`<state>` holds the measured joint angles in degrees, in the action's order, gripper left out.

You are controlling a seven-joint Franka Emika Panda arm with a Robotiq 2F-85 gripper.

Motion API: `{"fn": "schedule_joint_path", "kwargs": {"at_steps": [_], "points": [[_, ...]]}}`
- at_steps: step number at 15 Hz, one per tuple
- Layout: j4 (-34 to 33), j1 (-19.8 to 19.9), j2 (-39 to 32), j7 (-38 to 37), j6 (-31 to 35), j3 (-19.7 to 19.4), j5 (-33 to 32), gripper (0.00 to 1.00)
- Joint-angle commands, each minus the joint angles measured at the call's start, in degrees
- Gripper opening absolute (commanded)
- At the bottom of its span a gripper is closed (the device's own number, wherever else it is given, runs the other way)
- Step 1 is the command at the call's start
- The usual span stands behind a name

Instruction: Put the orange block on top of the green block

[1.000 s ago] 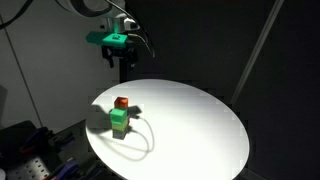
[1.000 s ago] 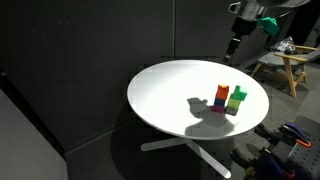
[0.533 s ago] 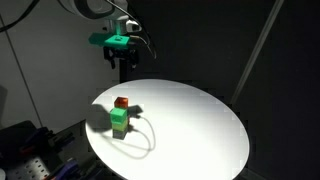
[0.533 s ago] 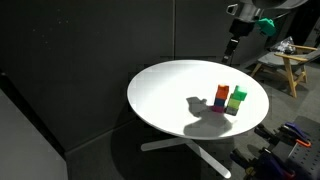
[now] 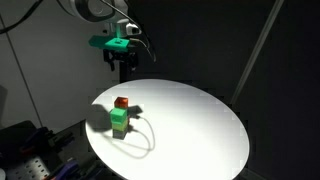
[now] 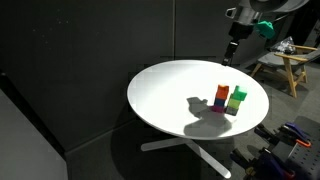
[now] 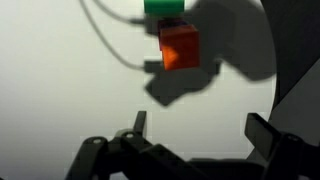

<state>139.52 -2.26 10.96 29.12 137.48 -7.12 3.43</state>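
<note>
Wrist view shows the gripper (image 7: 200,125) with its fingers spread wide, nothing between them, hanging clear above the white round table (image 7: 60,80). Down there the orange block (image 7: 178,47) sits a small gap apart from the green block (image 7: 163,6). In an exterior view the orange block (image 6: 221,95) stands just beside the green block (image 6: 238,97), near the table's rim

I find no legible text, label, brand or number in any view. The block faces I see are plain.
</note>
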Motion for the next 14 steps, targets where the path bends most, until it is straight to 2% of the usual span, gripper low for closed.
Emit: {"fn": "schedule_joint_path", "kwargs": {"at_steps": [1, 14], "points": [[-0.53, 0.43, -2.02, 1.74, 0.42, 0.16, 0.94, 1.00], [-0.07, 1.39, -9.47, 3.85, 5.10, 1.56, 1.23, 1.00]]}}
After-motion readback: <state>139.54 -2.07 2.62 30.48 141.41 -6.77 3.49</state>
